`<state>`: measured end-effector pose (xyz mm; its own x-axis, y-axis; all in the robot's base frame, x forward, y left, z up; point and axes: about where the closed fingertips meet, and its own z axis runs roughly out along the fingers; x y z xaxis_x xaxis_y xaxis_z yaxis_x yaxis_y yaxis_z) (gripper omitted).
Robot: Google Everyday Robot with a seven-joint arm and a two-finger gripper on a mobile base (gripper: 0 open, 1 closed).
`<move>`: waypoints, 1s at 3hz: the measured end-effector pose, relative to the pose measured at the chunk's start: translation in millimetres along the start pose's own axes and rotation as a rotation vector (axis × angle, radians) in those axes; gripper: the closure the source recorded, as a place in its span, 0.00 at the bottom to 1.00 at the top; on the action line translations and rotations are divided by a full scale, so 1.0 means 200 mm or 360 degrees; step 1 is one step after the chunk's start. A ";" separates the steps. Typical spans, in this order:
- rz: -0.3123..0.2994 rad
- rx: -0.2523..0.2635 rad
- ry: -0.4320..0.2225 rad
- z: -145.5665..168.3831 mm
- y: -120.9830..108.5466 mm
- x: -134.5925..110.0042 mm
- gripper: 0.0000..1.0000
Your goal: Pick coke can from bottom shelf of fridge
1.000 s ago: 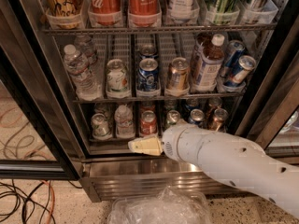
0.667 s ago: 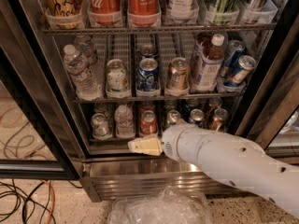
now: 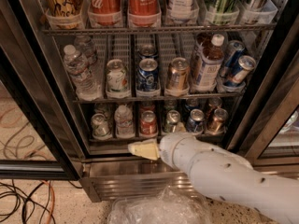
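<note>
The coke can [image 3: 148, 123], short and red with a silver top, stands upright in the middle of the bottom shelf [image 3: 117, 138] of the fridge [image 3: 126, 180], whose door is open. My gripper [image 3: 141, 149], cream-coloured at the end of the white arm [image 3: 219, 176], hovers just in front of the shelf's front rail. It is a little below and slightly left of the coke can and does not touch it.
On the bottom shelf, a pale can [image 3: 99, 126] and a small bottle [image 3: 124, 120] stand left of the coke can. A green can [image 3: 172, 121], a blue can [image 3: 195, 121] and a copper-brown can [image 3: 217, 120] stand right. A clear plastic bag [image 3: 159, 211] and cables [image 3: 23, 204] lie on the floor.
</note>
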<state>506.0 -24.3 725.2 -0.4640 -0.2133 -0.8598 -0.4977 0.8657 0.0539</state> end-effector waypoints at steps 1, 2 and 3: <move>0.0006 -0.0039 -0.0130 0.16 0.05 0.07 0.00; 0.0028 -0.0009 -0.0286 0.26 0.04 0.09 0.00; 0.0047 0.0063 -0.0411 0.32 0.02 0.09 0.00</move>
<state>542.4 3.2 677.4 -0.2731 -0.0692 -0.9595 -0.4552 0.8880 0.0655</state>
